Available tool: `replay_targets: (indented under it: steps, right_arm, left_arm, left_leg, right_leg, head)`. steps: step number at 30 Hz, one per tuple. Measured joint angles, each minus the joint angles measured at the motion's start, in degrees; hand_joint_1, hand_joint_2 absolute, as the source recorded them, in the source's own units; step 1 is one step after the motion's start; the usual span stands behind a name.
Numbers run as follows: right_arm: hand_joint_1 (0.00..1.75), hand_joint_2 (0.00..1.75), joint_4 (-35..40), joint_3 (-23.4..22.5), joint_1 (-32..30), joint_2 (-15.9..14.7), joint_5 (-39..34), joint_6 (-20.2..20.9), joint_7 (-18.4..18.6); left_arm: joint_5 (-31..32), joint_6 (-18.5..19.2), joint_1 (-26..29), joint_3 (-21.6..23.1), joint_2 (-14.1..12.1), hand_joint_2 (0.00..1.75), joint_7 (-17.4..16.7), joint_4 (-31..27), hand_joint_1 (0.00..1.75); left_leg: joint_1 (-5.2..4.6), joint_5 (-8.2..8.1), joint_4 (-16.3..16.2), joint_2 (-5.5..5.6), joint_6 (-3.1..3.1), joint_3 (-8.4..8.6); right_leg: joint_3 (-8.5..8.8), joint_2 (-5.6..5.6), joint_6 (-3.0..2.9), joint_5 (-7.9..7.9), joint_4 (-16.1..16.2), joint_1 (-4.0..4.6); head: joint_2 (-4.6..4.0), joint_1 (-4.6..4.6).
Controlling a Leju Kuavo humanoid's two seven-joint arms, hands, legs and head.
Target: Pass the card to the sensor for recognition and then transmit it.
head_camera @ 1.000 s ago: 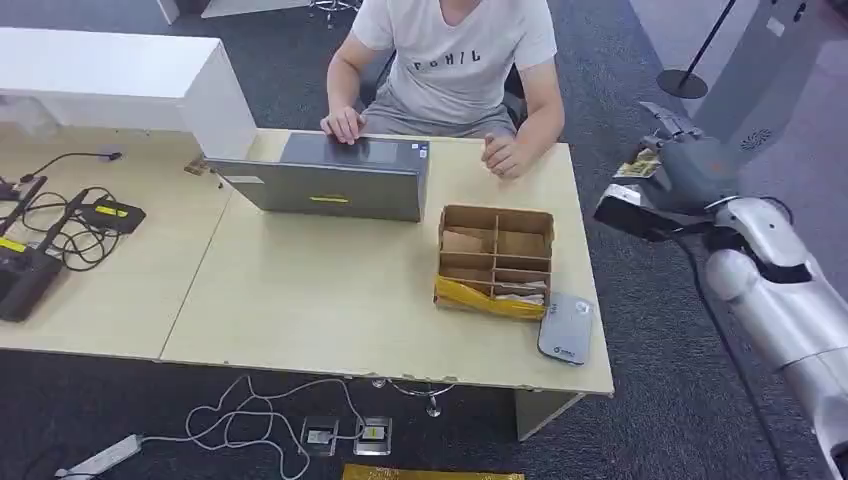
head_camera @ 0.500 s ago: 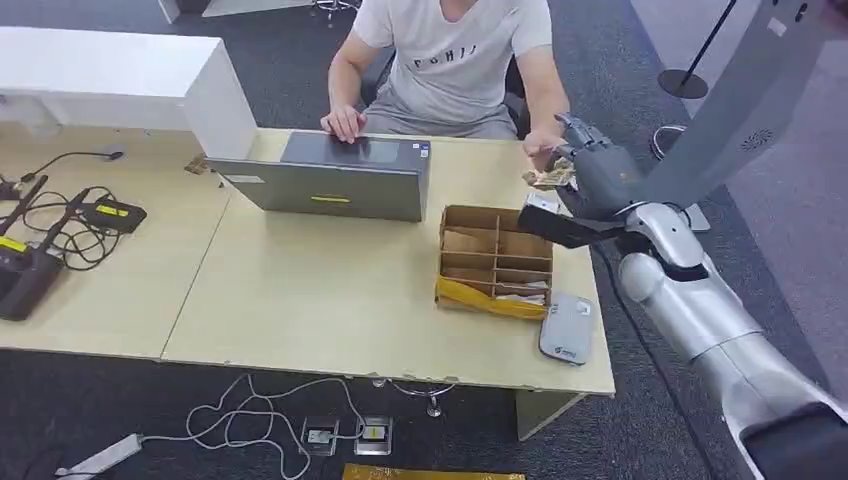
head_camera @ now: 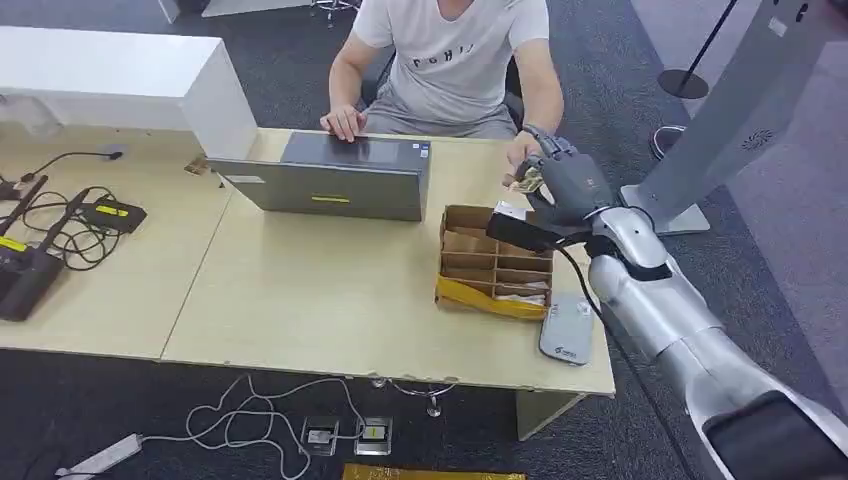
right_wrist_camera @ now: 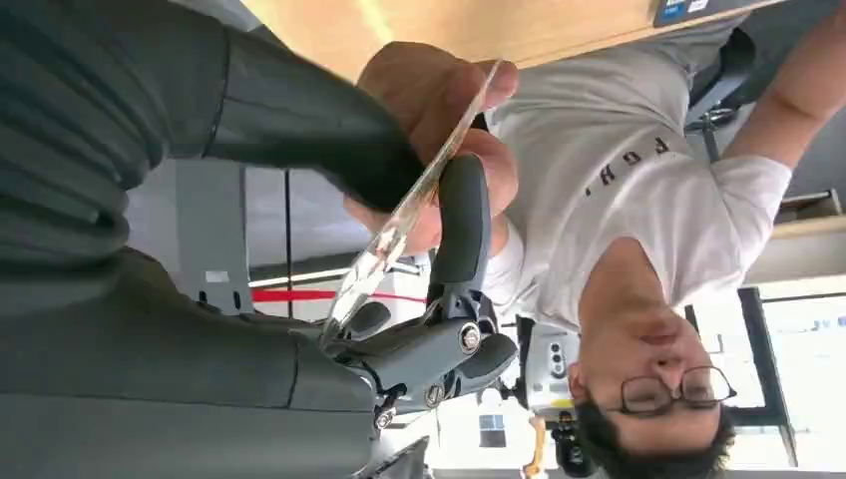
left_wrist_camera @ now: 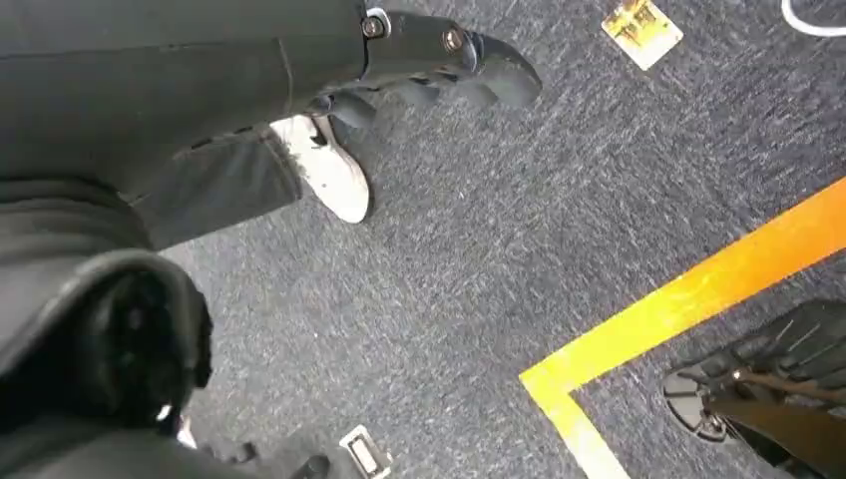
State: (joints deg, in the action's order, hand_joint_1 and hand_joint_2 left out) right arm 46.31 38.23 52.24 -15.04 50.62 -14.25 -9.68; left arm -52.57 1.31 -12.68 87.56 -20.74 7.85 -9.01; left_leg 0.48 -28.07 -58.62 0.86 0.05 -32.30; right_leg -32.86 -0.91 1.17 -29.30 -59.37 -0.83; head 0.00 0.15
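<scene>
Your right hand (head_camera: 568, 183) pinches the card (right_wrist_camera: 414, 205) above the table's (head_camera: 330, 290) far edge, against the person's hand (right_wrist_camera: 439, 110). Your left hand (left_wrist_camera: 439, 55) hangs over the carpet, fingers curled, holding nothing.

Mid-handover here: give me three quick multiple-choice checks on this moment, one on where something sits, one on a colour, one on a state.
1. Where does the grey sensor pad lie?
A. on the laptop
B. on the table beside the cardboard box
C. on the floor

2. What colour is the floor line beneath the left hand?
A. yellow
B. blue
C. white

3. What is the right hand doing?
A. hanging idle
B. pressing the laptop
C. holding the card at the person's hand

Answers: 1 B, the pad lies by the box near the table's edge. 2 A, the floor line is yellow. 3 C, the card sits between its fingers and the person's hand.
</scene>
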Motion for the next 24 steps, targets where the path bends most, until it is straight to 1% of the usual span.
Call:
replay_targets:
  steps: [8, 10, 14, 17, 20, 22, 24]
  right_arm:
    - [0.00, 1.75, -1.4, -0.7, -0.1, 0.8, 1.8, 0.5, 1.0]
    - [0.00, 1.75, -1.5, -0.9, -0.1, 0.9, 2.1, 1.5, 1.6]
    - [0.00, 1.75, -0.3, -2.4, -1.2, 0.7, 0.8, 5.2, 4.1]
    - [0.00, 1.75, 2.4, -4.0, -3.0, -0.7, -0.6, 7.9, 6.5]
    - [0.00, 1.75, 7.9, -6.3, -5.5, -3.4, -2.2, 11.9, 9.8]
    - [0.00, 1.75, 12.0, -7.8, -7.0, -5.2, -2.9, 13.5, 10.8]
    - [0.00, 1.75, 15.1, -9.0, -7.8, -6.5, -3.0, 14.1, 11.2]
  left_arm:
    - [0.0, -0.1, 0.0, 0.0, 0.3, 0.00, 0.0, 0.0, 0.00]
    - [-0.5, -0.1, 0.1, 0.0, 0.3, 0.00, 0.0, 0.0, 0.00]
    - [-1.6, -0.1, 0.4, 0.0, 0.3, 0.00, 0.0, 0.0, 0.00]
    - [-2.1, 0.3, 0.6, 0.0, 0.3, 0.00, -0.4, 0.0, 0.00]
    - [-2.6, 0.3, 0.9, 0.0, 0.1, 0.00, -1.2, 0.0, 0.00]
    - [-2.8, 0.3, 1.0, 0.0, -0.1, 0.00, -1.2, 0.1, 0.00]
    - [-2.8, 0.4, 1.0, 0.0, -0.2, 0.00, -1.2, 0.1, 0.00]
  left_leg:
    - [0.00, 0.00, 0.0, -0.01, 0.00, 0.02]
    - [0.00, 0.00, 0.0, -0.02, 0.00, 0.03]
    - [0.00, 0.00, 0.0, -0.03, 0.00, 0.09]
    - [0.00, 0.00, 0.0, -0.01, 0.00, 0.09]
    - [-0.01, 0.00, 0.0, -0.02, 0.00, 0.08]
    - [-0.02, -0.01, 0.0, -0.02, 0.01, 0.07]
    - [-0.02, -0.01, 0.0, -0.07, 0.00, 0.08]
  right_leg:
    - [-0.01, 0.01, 0.00, 0.00, 0.0, 0.00]
    - [-0.01, 0.02, 0.00, 0.00, 0.0, 0.00]
    - [0.00, 0.03, 0.00, 0.00, 0.0, 0.00]
    - [0.01, 0.01, 0.00, 0.00, 0.0, 0.00]
    - [0.02, 0.02, 0.00, 0.01, 0.0, -0.01]
    - [0.01, 0.02, 0.00, 0.01, 0.1, -0.02]
    - [0.01, 0.03, 0.00, 0.01, 0.1, -0.02]
  head:
    - [0.00, 0.00]
    - [0.00, 0.00]
    - [0.00, 0.00]
    - [0.00, 0.00]
    - [0.00, 0.00]
    - [0.00, 0.00]
    - [0.00, 0.00]
